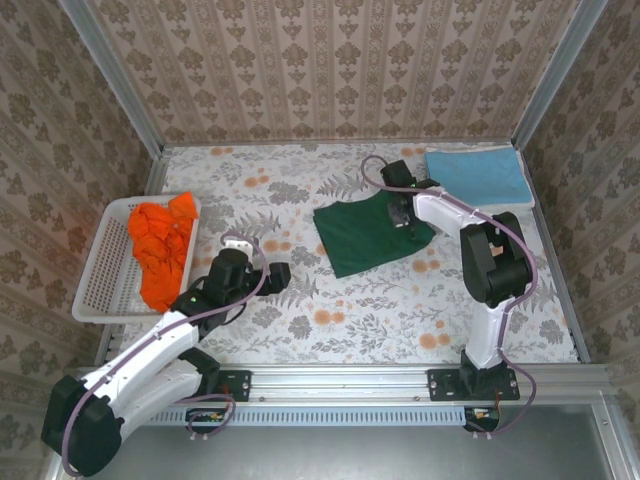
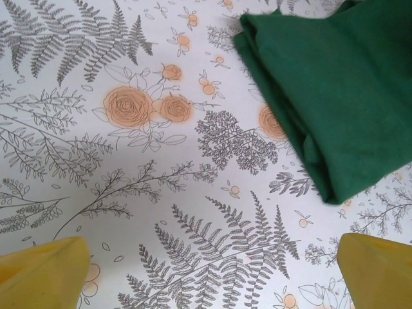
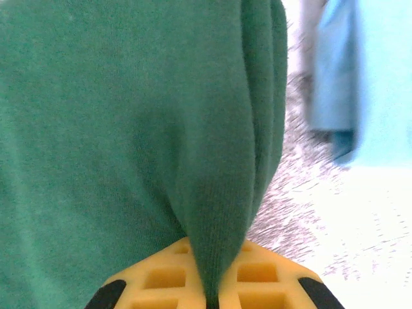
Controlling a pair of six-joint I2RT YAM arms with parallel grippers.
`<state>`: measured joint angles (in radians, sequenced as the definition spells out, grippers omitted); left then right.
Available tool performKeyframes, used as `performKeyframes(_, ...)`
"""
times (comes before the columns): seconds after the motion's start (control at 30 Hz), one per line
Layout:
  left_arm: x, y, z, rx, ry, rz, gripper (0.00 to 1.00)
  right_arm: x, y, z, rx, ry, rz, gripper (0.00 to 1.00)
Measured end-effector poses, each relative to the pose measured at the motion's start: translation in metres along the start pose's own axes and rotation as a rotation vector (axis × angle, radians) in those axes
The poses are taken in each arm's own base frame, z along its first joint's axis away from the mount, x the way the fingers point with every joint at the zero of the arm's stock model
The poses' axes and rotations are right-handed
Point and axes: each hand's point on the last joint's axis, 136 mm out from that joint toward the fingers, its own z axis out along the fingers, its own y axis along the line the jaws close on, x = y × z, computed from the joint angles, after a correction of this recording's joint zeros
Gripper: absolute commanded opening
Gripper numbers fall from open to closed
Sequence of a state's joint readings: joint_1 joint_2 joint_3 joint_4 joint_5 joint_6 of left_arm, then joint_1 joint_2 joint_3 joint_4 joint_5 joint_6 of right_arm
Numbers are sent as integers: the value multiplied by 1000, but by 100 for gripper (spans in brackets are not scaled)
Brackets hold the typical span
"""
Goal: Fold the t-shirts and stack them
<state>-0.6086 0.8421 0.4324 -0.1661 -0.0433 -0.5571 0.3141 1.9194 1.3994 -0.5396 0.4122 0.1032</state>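
1. The booth is walled with damask-patterned wallpaper. The table wears a floral tablecloth (image 1: 300,300) printed with ferns and orange roses.
2. The light blue t-shirt (image 1: 478,175) lies folded flat in the far right corner. I count that one done and take it as the base of the stack.
3. The dark green t-shirt (image 1: 370,235) sits mid-table, well apart from the basket and just short of the blue one. It is folded to a compact rectangle, with doubled edges showing in the left wrist view. I judge it folded but not yet stacked.
4. The right gripper (image 3: 209,290) is pressed together on a raised ridge of the green cloth at the shirt's far right side. The fabric runs straight down between its yellow fingers. I read this as the grip for carrying green onto blue.
5. The left gripper (image 2: 206,277) hangs spread wide over bare tablecloth near the green shirt's near left corner, holding nothing.
6. The orange t-shirts (image 1: 162,250) lie crumpled in the white lattice basket (image 1: 100,290) at the left edge. I cannot tell how many there are. None is folded, so that is the bulk of the remaining work.
7. My estimate is under halfway: one shirt placed, one in hand, and the orange pile untouched.
8. I can read no brand, label or print on the shirts, the basket or the arms. The shirts look plain.
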Motion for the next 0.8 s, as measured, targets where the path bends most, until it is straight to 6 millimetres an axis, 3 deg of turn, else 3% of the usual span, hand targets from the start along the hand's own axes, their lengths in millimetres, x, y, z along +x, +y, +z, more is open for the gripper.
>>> performKeyframes(0.47,7,4,7,-26,16,-6,100,-75,-83,-44,123,-213,30,0)
performKeyframes(0.8,20,11,18,-59,72,-2,100,-93,-126,-64,224,-255,3,0)
